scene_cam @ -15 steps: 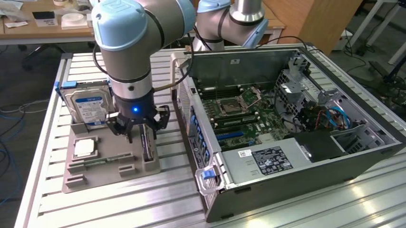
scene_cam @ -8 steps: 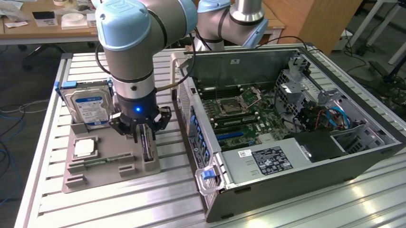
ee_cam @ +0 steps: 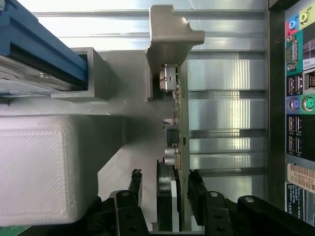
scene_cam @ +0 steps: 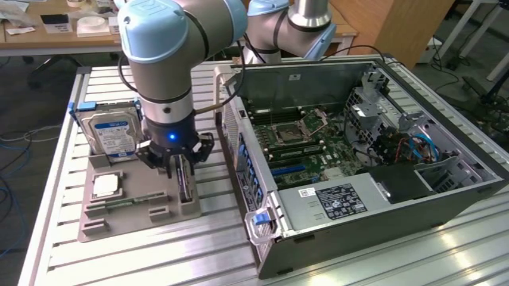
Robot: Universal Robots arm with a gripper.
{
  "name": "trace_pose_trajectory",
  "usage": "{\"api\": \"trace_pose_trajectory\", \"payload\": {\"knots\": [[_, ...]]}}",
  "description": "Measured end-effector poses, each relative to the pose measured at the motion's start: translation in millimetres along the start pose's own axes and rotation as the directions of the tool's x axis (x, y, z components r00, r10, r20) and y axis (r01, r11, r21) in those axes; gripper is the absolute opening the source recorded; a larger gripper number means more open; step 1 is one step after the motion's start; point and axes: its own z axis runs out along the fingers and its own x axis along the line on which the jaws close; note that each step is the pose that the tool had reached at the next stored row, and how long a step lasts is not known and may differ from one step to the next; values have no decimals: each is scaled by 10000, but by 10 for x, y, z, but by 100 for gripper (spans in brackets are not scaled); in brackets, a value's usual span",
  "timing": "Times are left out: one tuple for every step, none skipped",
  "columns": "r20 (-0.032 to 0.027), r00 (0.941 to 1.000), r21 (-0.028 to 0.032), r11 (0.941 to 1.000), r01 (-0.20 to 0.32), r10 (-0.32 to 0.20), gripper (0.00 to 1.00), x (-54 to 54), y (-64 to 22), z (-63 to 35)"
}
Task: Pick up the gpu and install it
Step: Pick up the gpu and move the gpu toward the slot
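Wrist view: pincer point(ee_cam: 165, 186) spread, fingers point(ee_cam: 196, 187) straddling but not clamping the gpu point(ee_cam: 179, 123), which stands edge-on in its holder point(scene_cam: 119, 229) at 9 o'clock of the computer case point(scene_cam: 318, 250), leaving both faces free for grasping

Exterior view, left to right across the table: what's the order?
Hard drive → gpu standing on edge, tool open on either side of it → motherboard inside the open case → blue cables.
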Motion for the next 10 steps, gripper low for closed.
{"api": "trace_pose_trajectory", "payload": {"knots": [[0, 10000, -12, 10000, -1, 1, 50, 3, 0, 0], [-1, 10000, -16, 10000, -1, 1, 50, 4, 0, -1], [0, 10000, -20, 10000, -1, 1, 50, 4, 0, 0], [0, 10000, -20, 10000, -1, 1, 50, 4, 0, 0], [0, 10000, -20, 10000, -2, 2, 50, 5, 0, 0], [0, 10000, -20, 10000, -3, 3, 49, 2, -1, 0], [0, 10000, -21, 10000, -3, 3, 49, -2, -2, 0], [0, 10000, -20, 10000, -2, 2, 49, -7, -3, 0], [0, 10000, -19, 10000, -2, 2, 42, -10, -3, 0], [-1, 10000, -19, 10000, -2, 2, 42, -12, -4, -1]]}}
